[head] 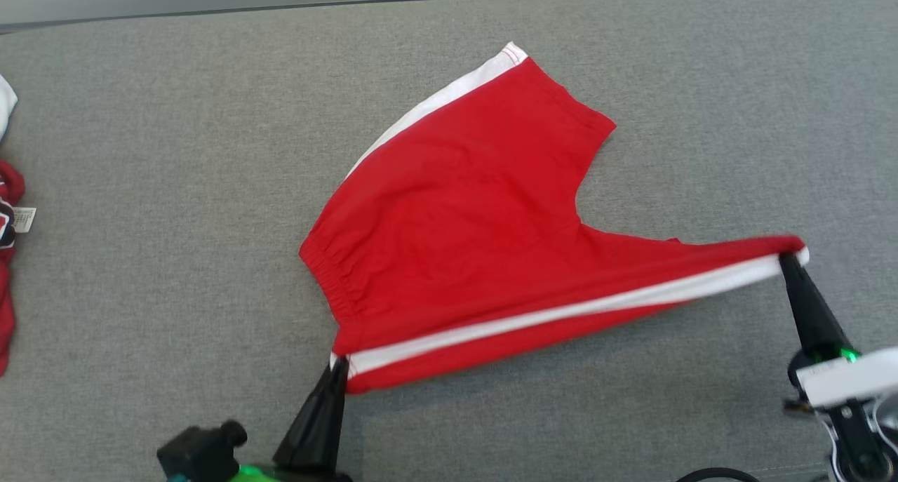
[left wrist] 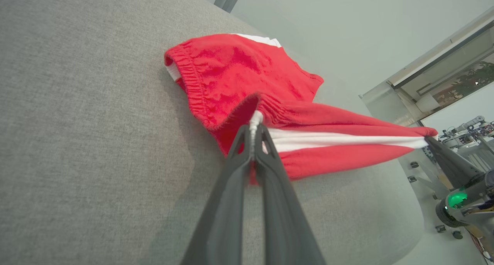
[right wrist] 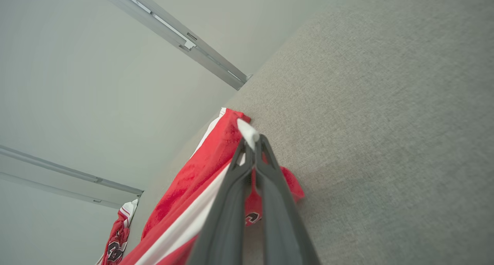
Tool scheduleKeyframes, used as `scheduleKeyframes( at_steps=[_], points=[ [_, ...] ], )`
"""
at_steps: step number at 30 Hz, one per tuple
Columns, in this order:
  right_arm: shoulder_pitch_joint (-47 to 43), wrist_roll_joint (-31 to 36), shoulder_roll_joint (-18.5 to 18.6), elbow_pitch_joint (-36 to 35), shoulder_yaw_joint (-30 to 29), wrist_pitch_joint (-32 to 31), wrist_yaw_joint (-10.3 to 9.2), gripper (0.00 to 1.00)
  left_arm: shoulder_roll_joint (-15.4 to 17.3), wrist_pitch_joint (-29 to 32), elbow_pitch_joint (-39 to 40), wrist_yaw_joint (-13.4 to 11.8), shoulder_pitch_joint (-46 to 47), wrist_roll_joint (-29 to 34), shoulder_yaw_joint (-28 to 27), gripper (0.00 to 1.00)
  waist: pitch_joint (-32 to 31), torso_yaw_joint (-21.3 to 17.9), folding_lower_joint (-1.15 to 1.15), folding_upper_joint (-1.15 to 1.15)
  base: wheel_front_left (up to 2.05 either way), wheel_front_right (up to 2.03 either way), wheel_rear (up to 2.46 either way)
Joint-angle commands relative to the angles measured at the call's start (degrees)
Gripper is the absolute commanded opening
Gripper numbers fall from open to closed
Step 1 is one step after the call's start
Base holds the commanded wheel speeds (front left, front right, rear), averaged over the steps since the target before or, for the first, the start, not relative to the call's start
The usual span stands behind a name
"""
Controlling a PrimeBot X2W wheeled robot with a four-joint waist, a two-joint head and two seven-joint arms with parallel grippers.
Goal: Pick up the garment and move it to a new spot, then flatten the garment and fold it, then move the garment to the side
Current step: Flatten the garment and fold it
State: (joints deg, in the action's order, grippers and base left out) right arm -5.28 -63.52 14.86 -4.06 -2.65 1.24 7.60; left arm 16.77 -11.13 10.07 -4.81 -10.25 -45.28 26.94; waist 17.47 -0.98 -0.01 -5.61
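You are holding the red garment (head: pixel 456 215) by its near edge. Your left claw (head: pixel 338 365) is clenched on the waistband (head: pixel 330 271) corner where the white stripe (head: pixel 561 310) begins. Your right claw (head: pixel 787 259) is clenched on the leg-hem end of that same stripe, out to the right. The stripe is running taut between the two claws and riding slightly above the grey tabletop (head: pixel 140 152), while the far leg and most of the cloth are lying on the tabletop around its middle. This looks like the flattening step, with the folding not yet begun. Both pinches are taking only a thin bite of fabric, so too much stretch could be pulling a corner free; be using just enough tension that the stripe is not sagging. To do it well, be drawing both claws toward the near side together and at the same height, so the far part is dragging smooth behind them rather than bunching. The far leg is lying skewed toward the far side, so the right claw probably needs the longer sweep to square it up. Be lowering the edge flat before releasing. The other red garment (head: pixel 8 285) is sitting at the left edge, well apart, so be staying on this side of it.
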Motion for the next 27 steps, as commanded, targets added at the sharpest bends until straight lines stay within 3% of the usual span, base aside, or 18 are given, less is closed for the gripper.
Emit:
scheduleKeyframes(
  at_steps=[1,8,15,27],
  points=[
    [5.8,2.1,-0.6,1.8,-0.6,-1.3,-0.17,0.0,-0.5,1.0,-0.7,-0.3,4.4,0.2,-0.6,0.0,2.0,2.2,0.01,0.03,0.0,0.0,0.0],
    [26.3,7.7,-3.2,12.0,0.0,-5.9,-0.15,0.0,-2.9,3.3,-4.1,0.2,17.4,1.5,-1.0,0.0,9.9,6.4,0.01,0.03,0.0,0.0,0.0],
    [45.2,15.9,-2.1,27.2,0.5,-8.5,-0.12,0.0,-6.6,4.4,-13.1,0.3,30.7,3.7,0.3,0.0,14.8,13.2,0.01,0.03,0.0,0.0,0.0],
    [58.0,20.5,-0.5,41.7,6.2,-8.0,-0.11,0.0,-10.6,5.4,-20.6,0.8,36.6,3.5,2.9,0.0,13.0,17.8,0.01,0.03,0.0,0.0,0.0]
  ],
)
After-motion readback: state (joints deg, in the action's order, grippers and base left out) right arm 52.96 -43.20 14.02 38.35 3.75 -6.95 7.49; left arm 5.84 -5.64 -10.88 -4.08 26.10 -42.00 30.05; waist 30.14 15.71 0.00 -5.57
